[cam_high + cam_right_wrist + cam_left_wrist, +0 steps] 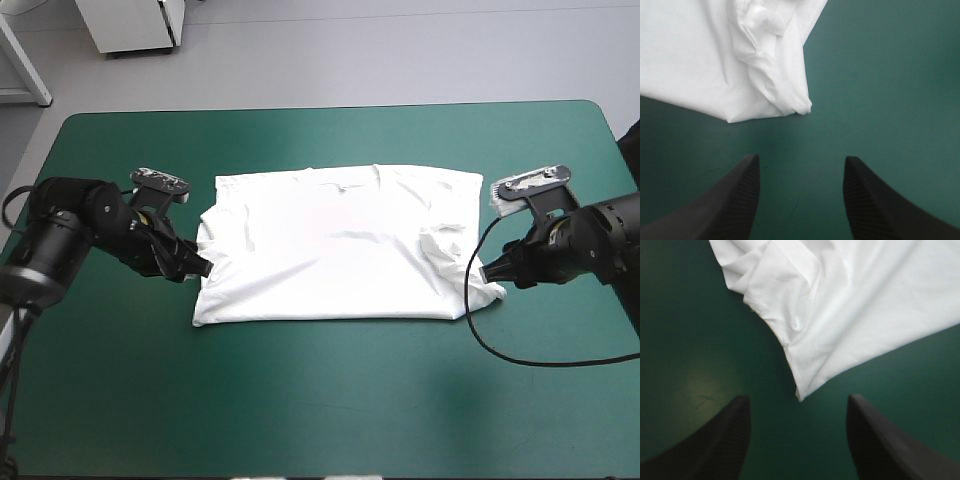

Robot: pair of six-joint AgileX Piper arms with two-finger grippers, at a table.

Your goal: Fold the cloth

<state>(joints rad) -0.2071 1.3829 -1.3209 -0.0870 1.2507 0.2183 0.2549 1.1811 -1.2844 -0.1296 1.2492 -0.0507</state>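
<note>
The white T-shirt [340, 245] lies spread as a wide folded rectangle on the teal-green cover in the middle of the table. My left gripper [203, 267] is raised at the shirt's left edge, open. From its wrist camera, a pointed corner of the T-shirt [840, 315] ends just ahead of the gap between the black fingers [725, 440], nothing between them. My right gripper [487, 274] sits at the shirt's right edge, open too. A bunched fold of the T-shirt [730, 60] lies a little ahead of its fingers [875, 200], apart from them.
The bare teal-green cover [320, 410] runs wide along the near side of the table and in a narrower band beyond the shirt. The table's left and right edges lie close behind each arm.
</note>
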